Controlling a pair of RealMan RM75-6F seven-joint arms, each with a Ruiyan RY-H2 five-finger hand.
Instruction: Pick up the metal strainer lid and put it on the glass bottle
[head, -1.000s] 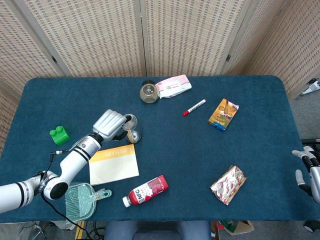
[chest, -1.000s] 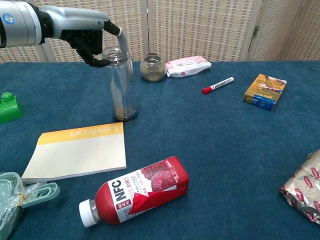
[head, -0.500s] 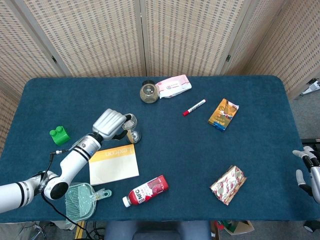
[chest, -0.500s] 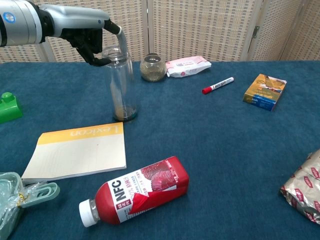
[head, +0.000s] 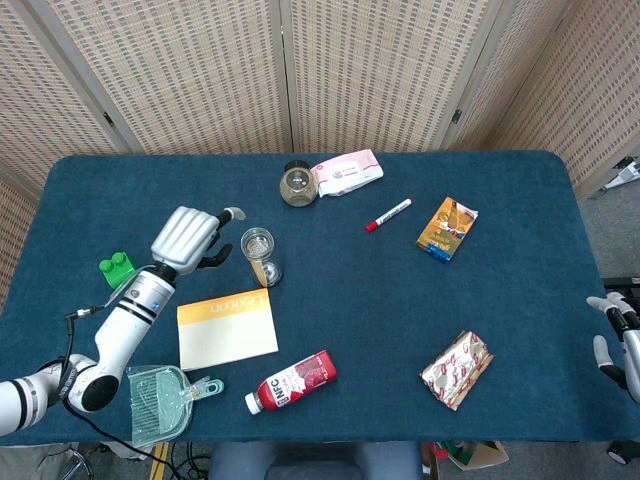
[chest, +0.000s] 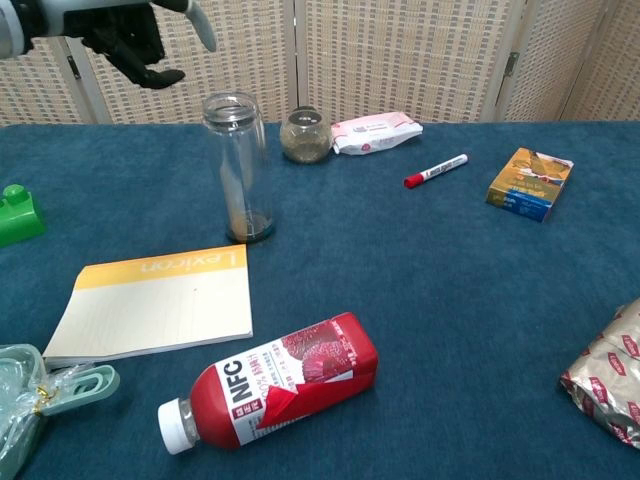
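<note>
**Hand withdrawn from bottle**

Half a second earlier your left hand (head: 187, 238) sat against the mouth of the bottle (chest: 238, 165); here it had pulled back toward the table's left edge, clear of the glass and well apart from it. Its fingers (chest: 150, 75) were released and held nothing, loosely curled in the chest view. The bottle's mouth showed as a round shape in the head view and as a rim in the chest view. Whether a strainer lid lay in it, and if so how squarely it sat, could not be told, nor whether the placement was complete.

The bottle stood upright left of the table's centre, just beyond the notebook (chest: 154, 300). A thin dark residue showed at its base; otherwise it looked empty. A small round jar (chest: 305, 135) near the far edge held something tan and granular. A red juice bottle (chest: 270, 381) lay on its side near the front edge.

Your right hand (head: 617, 340) hung off the table's right edge; whether its fingers were curled or spread could not be told.
</note>
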